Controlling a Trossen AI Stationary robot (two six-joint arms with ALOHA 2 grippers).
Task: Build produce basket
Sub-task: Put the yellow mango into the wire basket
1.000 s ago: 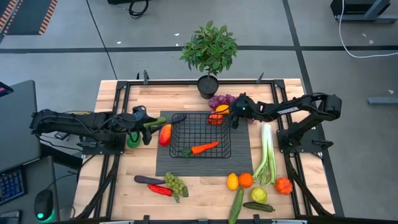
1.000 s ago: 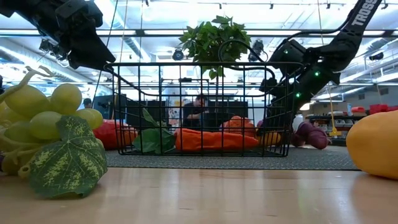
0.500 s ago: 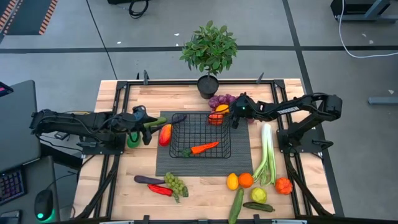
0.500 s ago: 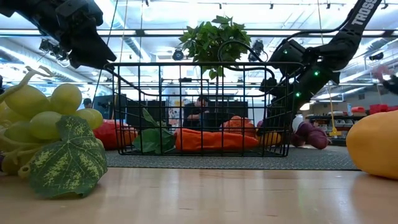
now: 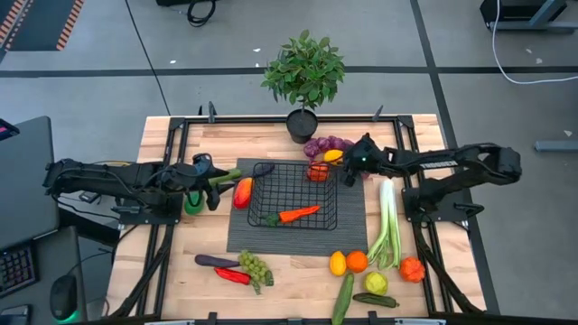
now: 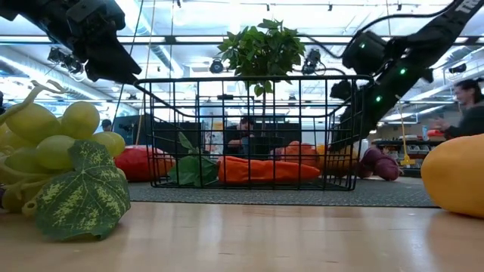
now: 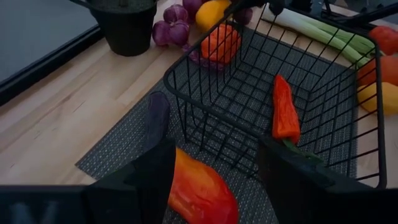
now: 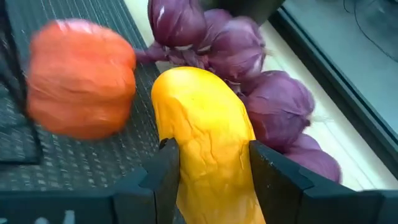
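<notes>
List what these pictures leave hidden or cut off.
- Yellow pepper: its lower end is hidden between the right claw's fingers in the right wrist view.
- Red-orange pepper: cut off by the left wrist picture's edge and flanked by the left claw.
- Green grapes: cut off by the low view's edge.
</notes>
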